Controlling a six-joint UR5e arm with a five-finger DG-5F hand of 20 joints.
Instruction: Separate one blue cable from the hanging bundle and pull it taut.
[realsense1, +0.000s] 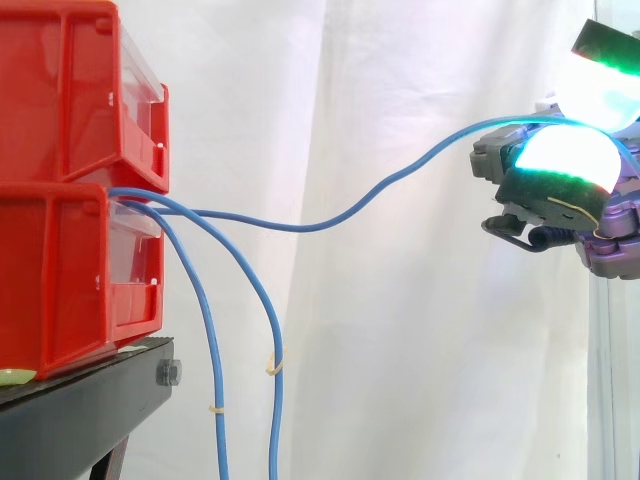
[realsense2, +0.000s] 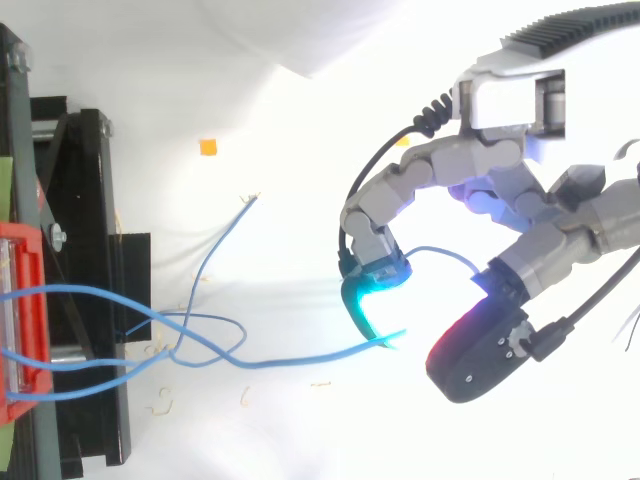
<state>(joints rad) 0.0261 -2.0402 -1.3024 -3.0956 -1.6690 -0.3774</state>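
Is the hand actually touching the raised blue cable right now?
Touching. In the top view the blue cable runs against the cyan fingertip of the hand and loops on behind it.

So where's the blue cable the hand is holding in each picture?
Side view: held blue cable sags from the red bins at left up to the hand at right.
Top view: held blue cable crosses the lower middle to the hand.
Shared landmark: the red bins, left.

Open air before the white curtain (realsense1: 400, 350) lies between the red bins (realsense1: 70, 200) and the hand (realsense1: 560, 165), crossed by one sagging blue cable (realsense1: 300, 228); two hanging cables (realsense1: 278, 340) drop just beside the bins.
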